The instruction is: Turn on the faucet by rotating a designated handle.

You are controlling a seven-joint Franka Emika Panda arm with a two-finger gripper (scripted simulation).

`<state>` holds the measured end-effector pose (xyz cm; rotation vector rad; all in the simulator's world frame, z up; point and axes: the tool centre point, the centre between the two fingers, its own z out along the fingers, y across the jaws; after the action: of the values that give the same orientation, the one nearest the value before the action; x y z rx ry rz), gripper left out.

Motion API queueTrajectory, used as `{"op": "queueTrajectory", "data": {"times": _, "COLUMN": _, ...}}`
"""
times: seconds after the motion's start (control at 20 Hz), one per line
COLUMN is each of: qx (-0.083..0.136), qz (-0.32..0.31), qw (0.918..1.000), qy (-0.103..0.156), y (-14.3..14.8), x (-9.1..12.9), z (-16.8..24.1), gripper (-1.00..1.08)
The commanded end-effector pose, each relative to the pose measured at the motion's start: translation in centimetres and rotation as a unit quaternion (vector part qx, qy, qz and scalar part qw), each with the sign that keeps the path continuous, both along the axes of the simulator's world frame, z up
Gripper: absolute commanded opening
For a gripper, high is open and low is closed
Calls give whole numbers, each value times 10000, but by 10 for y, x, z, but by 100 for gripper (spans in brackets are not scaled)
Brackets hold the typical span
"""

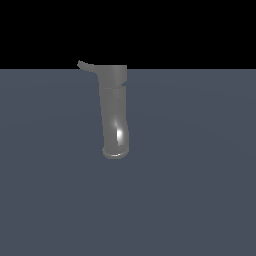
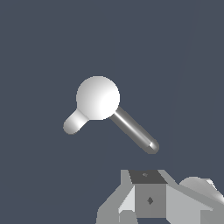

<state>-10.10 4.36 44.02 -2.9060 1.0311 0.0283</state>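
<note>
1. Nearest the wrist camera: the gripper (image 2: 149,200), only partly in frame as pale grey blocks around a darker square face. Impossible to tell whether its jaws are spread or pressed together. Nothing seen pinched between them. Absent altogether from the exterior view.
2. Just beyond it, apart from it and untouched: the handle (image 2: 134,129), a thin glossy grey lever with a rounded tip pointing towards the gripper. Visible gap of bare floor between that tip and the gripper.
3. Further in along the lever: the faucet (image 2: 97,97), seen end-on from above as a bright round cap. Short rounded stub poking out from under the cap on the side away from the lever, probably the bent lower end of the tube.
4. In the exterior view: faucet (image 1: 114,112) standing upright near the middle, flared rim down on the floor (image 1: 200,200), wider cap section on top, a highlight low on the tube. Handle (image 1: 86,66) jutting from the cap towards the exterior view's left, slightly curved.
5. Farthest: plain slate-grey floor running back to a black backdrop.
6. Progress, as a judgement: little done so far. Gripper poised above and near the lever, no contact made. Left to do: descend beside the handle, press against it, sweep it around the cap.
</note>
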Motion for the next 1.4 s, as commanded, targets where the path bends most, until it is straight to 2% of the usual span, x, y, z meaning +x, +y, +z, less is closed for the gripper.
{"op": "queueTrajectory", "data": {"times": 0.0, "qx": 7, "qz": -298, "qw": 9996, "qy": 27, "y": 5, "x": 12, "z": -9, "gripper": -100}}
{"op": "queueTrajectory", "data": {"times": 0.3, "qx": -5, "qz": -1000, "qw": 9950, "qy": 90, "y": 19, "x": 40, "z": -32, "gripper": -100}}
{"op": "queueTrajectory", "data": {"times": 0.6, "qx": -46, "qz": -1697, "qw": 9854, "qy": 137, "y": 33, "x": 66, "z": -58, "gripper": -100}}
{"op": "queueTrajectory", "data": {"times": 1.35, "qx": -220, "qz": -3221, "qw": 9463, "qy": 147, "y": 67, "x": 116, "z": -124, "gripper": -100}}
